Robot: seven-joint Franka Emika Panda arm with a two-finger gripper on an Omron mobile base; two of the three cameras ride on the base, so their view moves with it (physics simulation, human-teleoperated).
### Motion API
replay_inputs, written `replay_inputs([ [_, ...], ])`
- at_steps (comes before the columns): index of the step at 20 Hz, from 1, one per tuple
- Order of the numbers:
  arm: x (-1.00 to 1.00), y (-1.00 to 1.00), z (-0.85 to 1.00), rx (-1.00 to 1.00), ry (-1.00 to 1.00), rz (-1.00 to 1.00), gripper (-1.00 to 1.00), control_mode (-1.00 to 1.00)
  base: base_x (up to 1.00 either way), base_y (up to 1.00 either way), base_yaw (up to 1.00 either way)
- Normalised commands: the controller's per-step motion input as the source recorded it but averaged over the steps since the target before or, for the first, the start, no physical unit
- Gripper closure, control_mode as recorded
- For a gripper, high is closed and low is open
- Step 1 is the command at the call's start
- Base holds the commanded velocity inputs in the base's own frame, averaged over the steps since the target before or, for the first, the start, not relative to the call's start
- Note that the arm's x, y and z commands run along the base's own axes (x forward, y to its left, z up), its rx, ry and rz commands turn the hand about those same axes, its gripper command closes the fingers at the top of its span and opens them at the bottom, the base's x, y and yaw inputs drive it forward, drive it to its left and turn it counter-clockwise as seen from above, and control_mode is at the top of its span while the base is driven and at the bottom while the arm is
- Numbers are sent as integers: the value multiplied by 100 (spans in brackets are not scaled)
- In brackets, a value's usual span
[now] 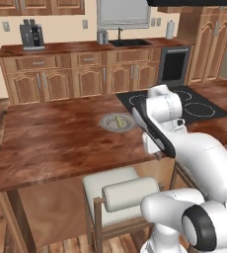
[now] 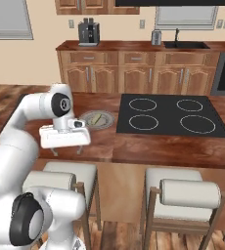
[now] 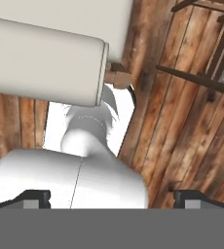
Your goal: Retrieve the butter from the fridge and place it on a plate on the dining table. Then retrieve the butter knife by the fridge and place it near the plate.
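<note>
left base view: butter on the plate, knife not yet fetched

butter [image 1: 118, 120] lies on the plate [image 1: 108, 123], so that half looks done; no knife lies beside the plate. the gripper [image 2: 65, 151], hanging over the surface's [image 1: 61, 143] near edge just short of the plate, is spread wide and empty. beyond the plate are wood cabinets, a sink and a cooktop [image 2: 173, 114]; stools [image 2: 183, 195] stand nearer than it.

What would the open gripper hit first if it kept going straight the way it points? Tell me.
Likely the white stool below: the gripper points down past the table edge, jaws open. Depth is unclear.
</note>
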Motion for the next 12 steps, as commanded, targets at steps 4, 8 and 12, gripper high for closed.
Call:
replay_inputs([
  [4, 0, 0, 0, 0, 0, 0, -100, 100, -60, 86, 0],
  [8, 0, 0, 0, 0, 0, 0, -100, 100, -35, 100, 0],
  [12, 0, 0, 0, 0, 0, 0, -100, 100, -20, 100, 0],
])
